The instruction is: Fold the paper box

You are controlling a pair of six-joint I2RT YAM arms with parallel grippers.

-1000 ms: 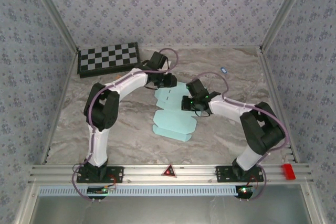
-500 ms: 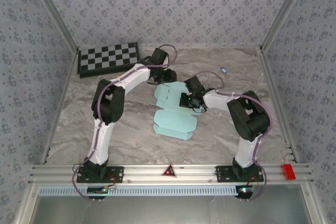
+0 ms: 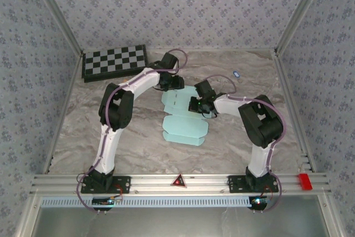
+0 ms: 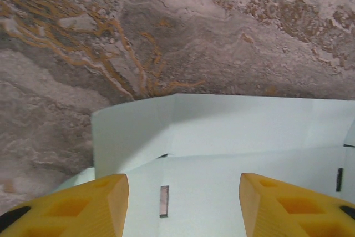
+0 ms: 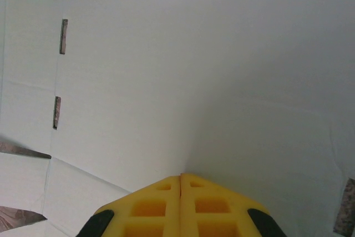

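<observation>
Compared with a second ago, the right arm has tucked its elbow in toward the middle and its wrist has come down a bit over the sheet. The left arm has pulled back toward the far side, and its fingers have spread wider than they were.

The paper box [image 3: 183, 131] isn't a box yet. It's a pale blue die-cut sheet lying flat on the marble table [image 3: 144, 148], roughly in the centre, between the two wrists.

The left gripper [image 3: 176, 83] sits at the sheet's far edge. Its wrist cam shows the two yellow fingers [image 4: 100, 203] standing well apart with nothing between them, just the sheet [image 4: 249, 131] below, with a far flap tilted up a little along its crease and a small slot [image 4: 163, 201] cut in the panel.

The right gripper [image 3: 195, 105] is over the right side of the upper panel. On its own camera the tips [image 5: 181, 177] are pressed flush together and gripping nothing, pointing at the blue card [image 5: 194, 70]. Whether they actually touch it is hard to say.

The checkerboard [image 3: 114, 62] lies in the far left corner, well away from the sheet. A tiny blue thing [image 3: 236, 74] sits near the far right, too small to identify.
</observation>
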